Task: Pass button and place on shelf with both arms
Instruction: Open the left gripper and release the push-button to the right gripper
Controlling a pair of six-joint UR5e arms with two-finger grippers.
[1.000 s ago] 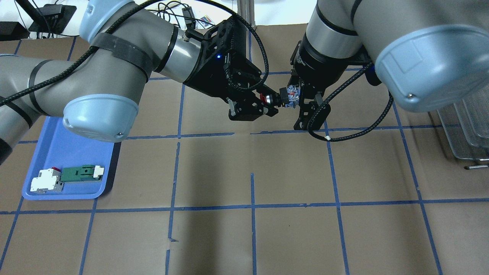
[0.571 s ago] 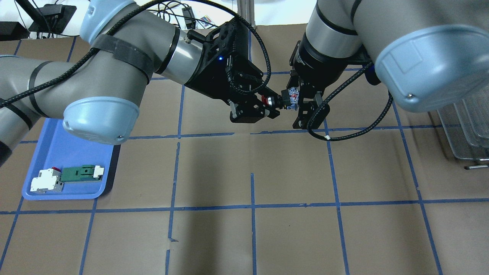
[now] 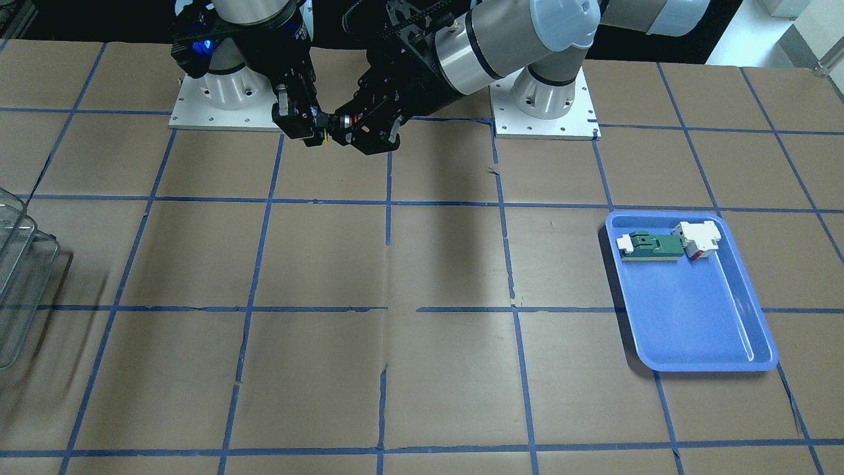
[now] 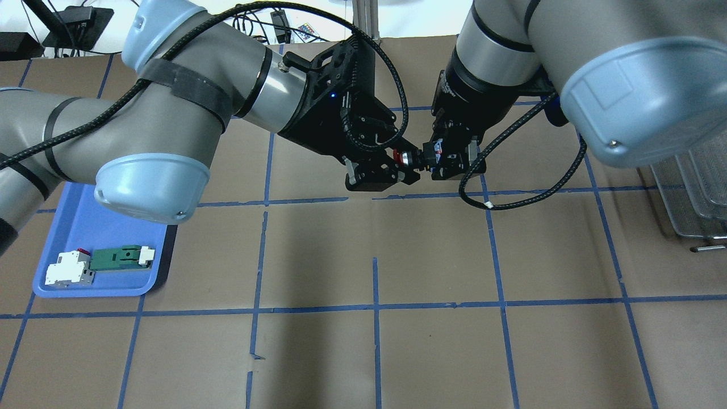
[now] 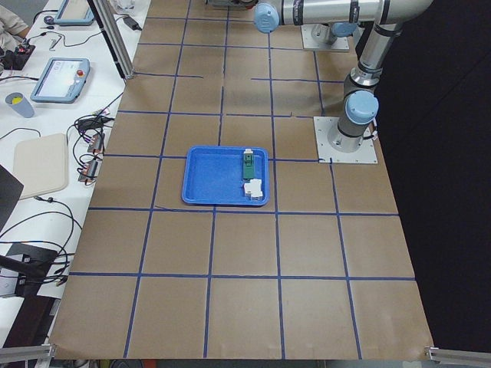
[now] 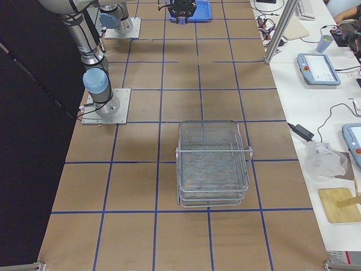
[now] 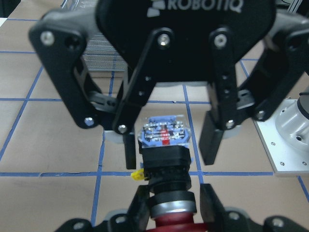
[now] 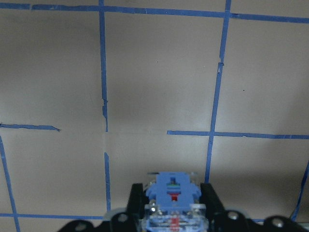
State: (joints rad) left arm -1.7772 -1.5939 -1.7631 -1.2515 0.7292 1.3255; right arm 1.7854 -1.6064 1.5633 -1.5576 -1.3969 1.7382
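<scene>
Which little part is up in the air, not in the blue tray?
The red-capped push-button, held above the table between the left gripper and right gripper. The green-and-white flat part and white-and-red block lie in the blue plastic tray.
</scene>
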